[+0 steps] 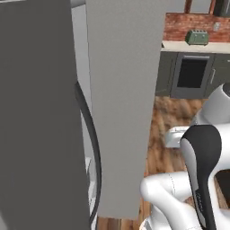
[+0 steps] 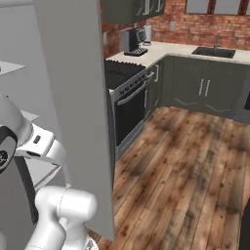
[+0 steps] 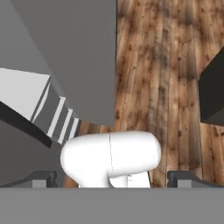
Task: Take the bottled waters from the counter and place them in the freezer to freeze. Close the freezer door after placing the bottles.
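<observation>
Grey and tall, the freezer (image 1: 36, 134) is filling the left side of both base views, and its freezer door (image 1: 123, 108) is standing swung open, edge toward the robot. So the door is not closed yet, and that step is still waiting. Inside the freezer, pale shelves (image 2: 17, 68) are showing past the door, and the parts I can see are looking bare; I cannot tell if any bottled waters are sitting deeper in, because the door and the arm are hiding most of the inside. No bottle is showing on the far tabletop (image 1: 193, 46) either, where a green toaster (image 1: 197, 37) is sitting, or on the other tabletop (image 2: 161, 51) by the black stove (image 2: 124, 73), where a coffee machine (image 2: 132, 41) is standing. My guess is that the job is somewhere in the middle or near the end, with at least the door closing left. The tool (image 3: 113, 181) is hanging above the wooden floor (image 3: 162, 65) beside the door, with its two dark tips (image 3: 41, 179) spread wide apart and nothing between them.
</observation>
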Controlling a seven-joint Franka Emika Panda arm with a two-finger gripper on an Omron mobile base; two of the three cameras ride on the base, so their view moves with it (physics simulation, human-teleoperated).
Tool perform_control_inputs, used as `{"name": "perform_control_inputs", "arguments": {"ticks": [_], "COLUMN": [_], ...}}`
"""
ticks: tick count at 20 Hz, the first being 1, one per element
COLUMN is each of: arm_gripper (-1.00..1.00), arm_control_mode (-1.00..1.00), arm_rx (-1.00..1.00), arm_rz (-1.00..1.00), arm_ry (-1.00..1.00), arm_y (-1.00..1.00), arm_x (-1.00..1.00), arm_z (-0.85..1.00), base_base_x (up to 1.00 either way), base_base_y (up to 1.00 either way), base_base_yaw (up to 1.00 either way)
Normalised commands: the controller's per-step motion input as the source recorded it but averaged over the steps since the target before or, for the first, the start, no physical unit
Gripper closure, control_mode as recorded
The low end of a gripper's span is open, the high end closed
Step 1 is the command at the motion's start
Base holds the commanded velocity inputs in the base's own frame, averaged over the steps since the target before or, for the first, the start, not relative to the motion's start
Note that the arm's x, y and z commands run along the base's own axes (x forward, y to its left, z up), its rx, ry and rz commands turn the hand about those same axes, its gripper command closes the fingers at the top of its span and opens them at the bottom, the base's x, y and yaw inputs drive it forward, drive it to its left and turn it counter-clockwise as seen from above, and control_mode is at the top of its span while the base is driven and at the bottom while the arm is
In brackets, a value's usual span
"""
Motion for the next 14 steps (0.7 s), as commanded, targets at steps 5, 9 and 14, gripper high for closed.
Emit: {"name": "perform_control_inputs", "arguments": {"ticks": [5, 9, 14], "arm_gripper": [-1.00, -1.00, -1.00], "arm_control_mode": [1.00, 1.00, 1.00], "arm_rx": [0.00, 0.00, 0.00], "arm_rz": [0.00, 0.00, 0.00], "arm_ry": [0.00, 0.00, 0.00], "arm_y": [0.00, 0.00, 0.00], "arm_x": [0.00, 0.00, 0.00], "arm_z": [0.00, 0.00, 0.00], "base_base_x": [-0.25, 0.00, 0.23], "base_base_y": [-0.38, -0.40, -0.53], "base_base_yaw": [-0.45, -0.36, -0.10]}}
